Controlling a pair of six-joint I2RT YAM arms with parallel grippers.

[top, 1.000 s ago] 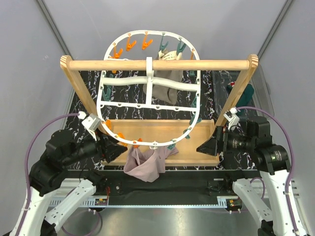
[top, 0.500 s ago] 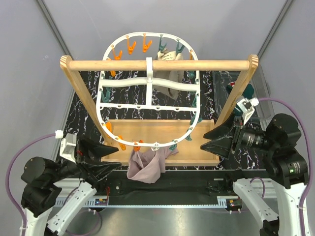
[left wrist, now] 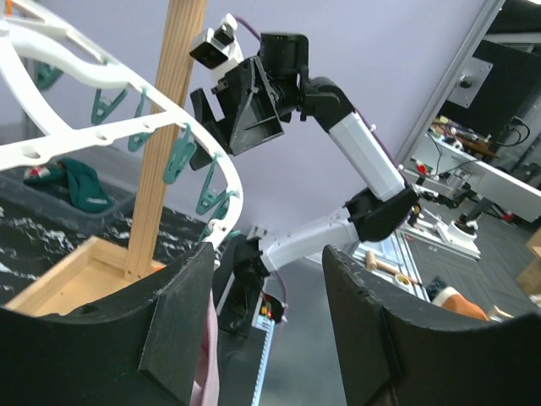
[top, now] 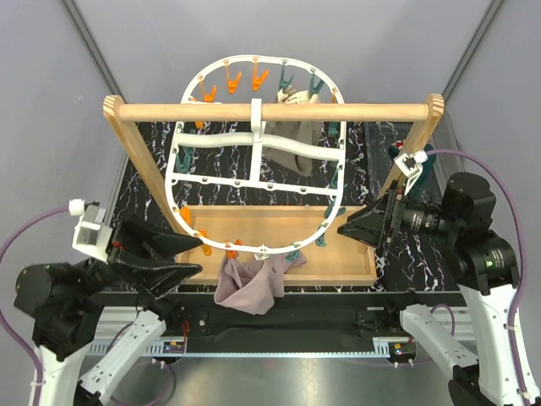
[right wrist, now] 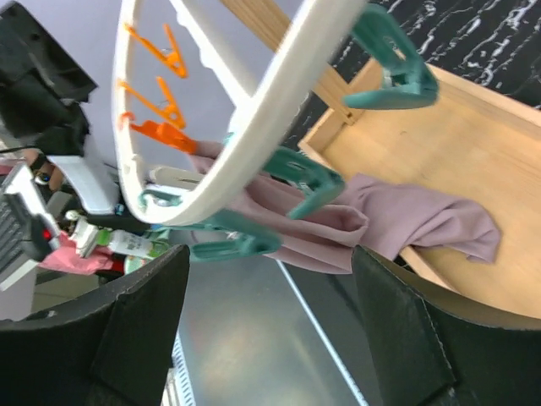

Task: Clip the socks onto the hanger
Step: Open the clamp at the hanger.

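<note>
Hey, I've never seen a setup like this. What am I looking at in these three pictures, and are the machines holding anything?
These are two robot arms bolted at the near edge of a table. The wide picture looks down on both from above; the other two come from a camera on each wrist. The left claw and the right claw are both open and hold nothing. Between them a white oval hanger with orange and teal pegs hangs from a wooden stand. Pink socks hang at its near rim.
</note>
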